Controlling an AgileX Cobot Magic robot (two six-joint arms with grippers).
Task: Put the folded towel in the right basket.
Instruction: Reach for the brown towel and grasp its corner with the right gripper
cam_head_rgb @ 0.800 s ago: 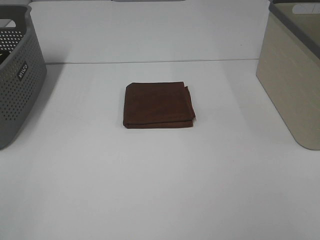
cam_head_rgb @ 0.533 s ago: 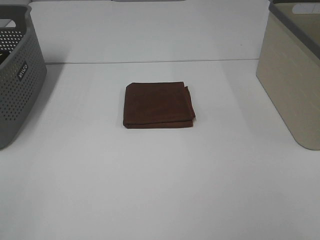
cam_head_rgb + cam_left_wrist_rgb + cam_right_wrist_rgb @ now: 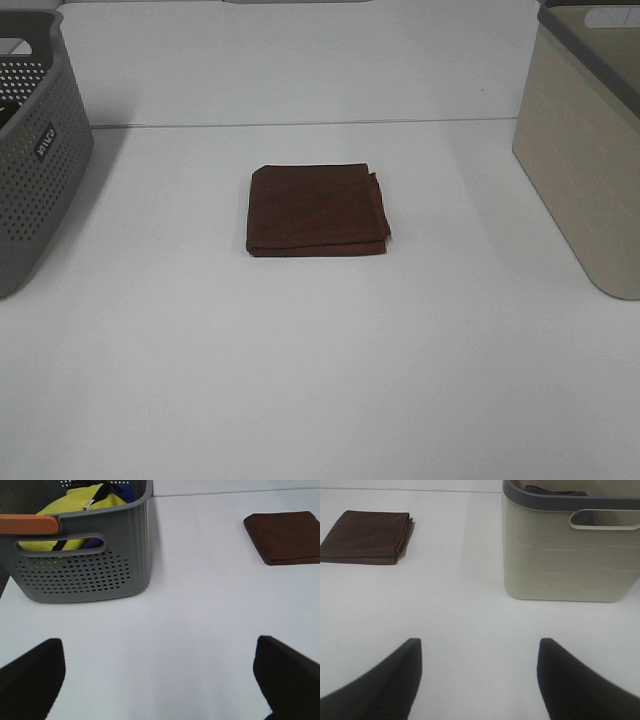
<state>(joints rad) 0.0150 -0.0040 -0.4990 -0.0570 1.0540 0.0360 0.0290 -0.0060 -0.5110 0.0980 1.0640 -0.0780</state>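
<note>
A brown folded towel (image 3: 317,210) lies flat at the middle of the white table. It also shows in the left wrist view (image 3: 285,536) and in the right wrist view (image 3: 366,536). The beige right basket (image 3: 585,140) with a grey rim stands at the right edge; the right wrist view shows it (image 3: 570,555) with dark cloth inside. My left gripper (image 3: 160,680) is open and empty, far from the towel. My right gripper (image 3: 477,680) is open and empty, short of both towel and basket. Neither gripper shows in the high view.
A grey perforated basket (image 3: 35,150) stands at the left edge; the left wrist view shows it (image 3: 85,560) holding yellow and dark cloth, with an orange grip on its rim. The white table (image 3: 320,380) stretches between the baskets.
</note>
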